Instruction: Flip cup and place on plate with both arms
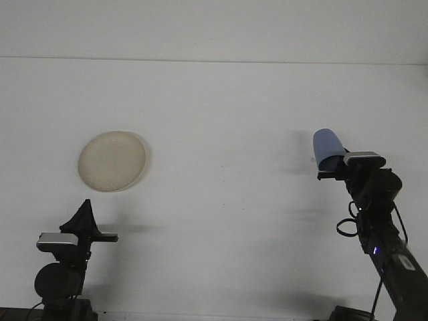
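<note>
1. Fingers of the right gripper (329,170) are clamped on the blue cup (328,149), which sits tilted above the table (221,114) at the right side, its closed end up and leaning left.
2. The left gripper (85,212) is closed; it sits low at the near left edge, holding nothing visible.
3. Progress, as I judge it: the cup is grasped and raised, but the flip looks unfinished and no handover to the left arm is under way.
4. Left to do: turn the cup upright, carry it across, and set it on the beige plate (112,160) (well apart, far left).
5. Nothing lies between cup and plate; only the left arm stands just near the plate.
</note>
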Robot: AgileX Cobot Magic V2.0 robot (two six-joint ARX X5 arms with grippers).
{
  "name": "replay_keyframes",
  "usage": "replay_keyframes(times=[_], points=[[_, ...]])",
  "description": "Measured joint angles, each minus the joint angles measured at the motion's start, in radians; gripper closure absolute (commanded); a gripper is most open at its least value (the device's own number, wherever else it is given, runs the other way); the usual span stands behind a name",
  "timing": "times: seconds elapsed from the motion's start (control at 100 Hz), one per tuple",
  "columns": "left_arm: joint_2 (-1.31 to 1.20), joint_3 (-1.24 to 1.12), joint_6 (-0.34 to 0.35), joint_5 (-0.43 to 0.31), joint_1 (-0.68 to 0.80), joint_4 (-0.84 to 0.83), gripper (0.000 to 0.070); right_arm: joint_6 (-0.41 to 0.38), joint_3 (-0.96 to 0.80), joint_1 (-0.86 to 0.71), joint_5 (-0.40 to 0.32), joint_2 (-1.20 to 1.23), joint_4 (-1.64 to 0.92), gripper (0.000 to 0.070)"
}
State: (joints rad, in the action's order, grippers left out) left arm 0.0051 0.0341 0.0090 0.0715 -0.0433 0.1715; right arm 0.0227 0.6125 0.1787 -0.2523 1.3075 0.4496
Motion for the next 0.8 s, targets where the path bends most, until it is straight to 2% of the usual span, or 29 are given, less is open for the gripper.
replay_keyframes(times=[0.11,0.44,0.65,0.8], points=[[0.000,0.000,0.000,0.000,0.000,0.000,0.0688,-0.002,0.000,-0.013,0.046,-0.145,-0.122,0.0694],[0.000,0.000,0.000,0.000,0.000,0.000,0.0688,-0.031,0.027,-0.068,0.051,-0.520,-0.560,0.0694],[0.000,0.000,0.000,0.000,0.000,0.000,0.0688,-0.031,0.125,-0.121,0.097,-0.620,-0.848,0.0694],[0.000,0.000,0.000,0.000,0.000,0.000,0.0688,-0.031,0.237,-0.169,0.099,-0.616,-1.046,0.0694]])
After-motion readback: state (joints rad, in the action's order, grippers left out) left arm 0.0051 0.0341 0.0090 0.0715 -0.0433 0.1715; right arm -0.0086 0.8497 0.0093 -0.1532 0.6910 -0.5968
